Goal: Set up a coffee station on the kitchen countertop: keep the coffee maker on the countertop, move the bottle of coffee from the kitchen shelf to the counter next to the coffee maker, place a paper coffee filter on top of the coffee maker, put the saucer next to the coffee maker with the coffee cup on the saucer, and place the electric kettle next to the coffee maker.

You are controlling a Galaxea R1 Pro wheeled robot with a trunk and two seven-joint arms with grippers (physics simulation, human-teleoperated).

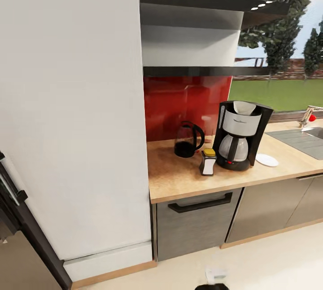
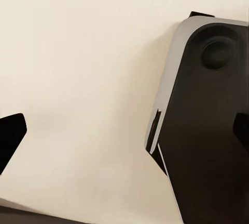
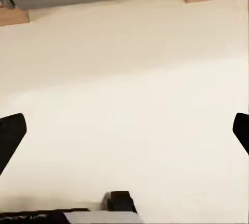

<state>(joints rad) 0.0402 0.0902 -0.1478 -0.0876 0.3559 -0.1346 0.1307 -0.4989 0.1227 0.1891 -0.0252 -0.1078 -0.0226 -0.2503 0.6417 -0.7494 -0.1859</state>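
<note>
1. On the kitchen countertop (image 1: pixel 179 180) the coffee maker (image 1: pixel 240 135) stands against the far side. A white paper coffee filter (image 1: pixel 244 107) sits in its top.
2. The bottle of coffee (image 1: pixel 208 162) stands just left of the machine's base. The electric kettle (image 1: pixel 187 139) is further left and farther back, near the red backsplash (image 1: pixel 179 101).
3. The saucer (image 1: pixel 267 160) lies bare just right of the machine, so I judge the coffee cup to be the step left. I see no cup from here.
4. The left gripper (image 2: pixel 124 135) and the right gripper (image 3: pixel 124 135) both hang over pale floor (image 3: pixel 124 104), fingertips well apart, nothing between them.
5. The next move likely calls for finding the cup, then bringing it to the saucer.
6. Room is open on the near counter edge. The saucer lies between the machine and the sink (image 1: pixel 303 140), and the kitchen shelf (image 1: pixel 206 71) overhangs the back, so a front approach looks easiest.
</note>
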